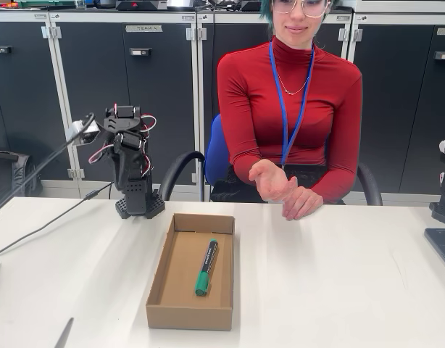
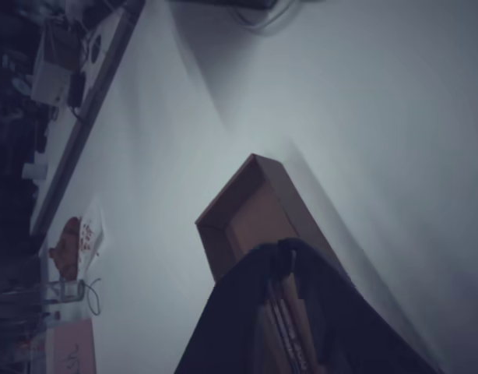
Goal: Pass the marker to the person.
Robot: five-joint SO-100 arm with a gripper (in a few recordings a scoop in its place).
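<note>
Fixed view: marker (image 1: 206, 267) is seen lying in the box (image 1: 159, 290), light, stiff, likely slick, best gripped mid-barrel; gripper (image 2: 284, 253) is held folded back, empty, jaws seemingly closed; person's hand (image 1: 271, 178) is offered open.

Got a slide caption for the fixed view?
Marker lies in cardboard box; folded robot arm waits, person's hand outstretched.

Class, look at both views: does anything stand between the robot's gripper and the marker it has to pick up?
Only the cardboard box walls. The marker lies flat inside the open-topped box, uncovered. The gripper sits folded back near the box's far left corner, so reaching from above looks unobstructed.
</note>
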